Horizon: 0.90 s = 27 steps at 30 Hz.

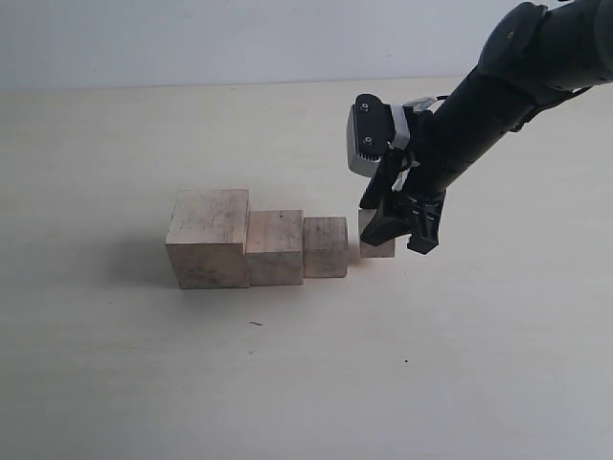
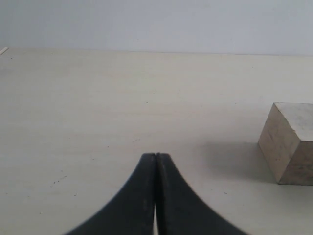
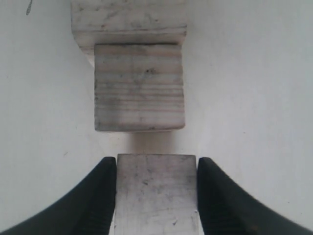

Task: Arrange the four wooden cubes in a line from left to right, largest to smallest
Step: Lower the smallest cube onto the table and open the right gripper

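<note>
Right gripper fingers clamp the smallest pale worn wooden cube on two opposite sides. It's at 3 o'clock of the third-largest pale wooden cube, narrow gap between. Can't tell if it touches the light beige tabletop. Second-largest pale wooden cube and largest pale wooden cube butt up in a row toward 9 o'clock. Left gripper fingers pressed together, nothing between.

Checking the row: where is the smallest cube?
Exterior view: the smallest cube is at the row's right end, gripped by the right gripper, slightly apart from the next cube.
</note>
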### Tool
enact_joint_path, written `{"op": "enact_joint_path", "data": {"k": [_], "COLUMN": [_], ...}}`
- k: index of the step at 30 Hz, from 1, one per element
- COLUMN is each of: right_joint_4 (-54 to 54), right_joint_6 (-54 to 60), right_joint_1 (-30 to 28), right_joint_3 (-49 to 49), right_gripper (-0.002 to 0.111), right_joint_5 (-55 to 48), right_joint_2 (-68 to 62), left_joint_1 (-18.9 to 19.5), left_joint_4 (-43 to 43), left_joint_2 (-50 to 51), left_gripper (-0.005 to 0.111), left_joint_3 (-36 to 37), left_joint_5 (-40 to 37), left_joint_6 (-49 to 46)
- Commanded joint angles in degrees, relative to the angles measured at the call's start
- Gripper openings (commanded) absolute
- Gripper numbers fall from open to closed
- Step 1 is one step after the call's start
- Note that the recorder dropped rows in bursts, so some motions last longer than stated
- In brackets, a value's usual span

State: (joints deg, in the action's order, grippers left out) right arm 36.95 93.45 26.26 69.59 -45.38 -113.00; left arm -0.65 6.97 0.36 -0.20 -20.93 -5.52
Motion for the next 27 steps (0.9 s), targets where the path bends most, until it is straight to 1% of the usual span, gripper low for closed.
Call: {"op": "enact_joint_path", "data": {"k": [1,19,21,27], "right_joint_4": [0.8,1.2,1.6,1.9], "right_joint_6": [-0.1,-0.5,-0.5,-0.5], "right_joint_1": [-0.2,-0.2,-0.2,-0.2], "right_joint_3": [-0.1,-0.1,-0.1,-0.1], "right_gripper": [0.000,0.001,0.005,0.027], "right_joint_5": [-0.1,0.0,0.1,0.1], "right_joint_2": [0.1,-1.7,-1.7,-1.7], "left_joint_1": [0.2,0.2,0.2,0.2], "left_joint_4": [-0.1,-0.1,-0.1,-0.1], "left_joint_2": [-0.4,-0.4,-0.4,-0.4], "left_gripper": [0.000,0.000,0.000,0.000], "left_joint_3": [0.2,0.2,0.2,0.2], "left_joint_5": [0.7,0.7,0.7,0.7], "left_joint_6": [0.0,0.0,0.0,0.0]}}
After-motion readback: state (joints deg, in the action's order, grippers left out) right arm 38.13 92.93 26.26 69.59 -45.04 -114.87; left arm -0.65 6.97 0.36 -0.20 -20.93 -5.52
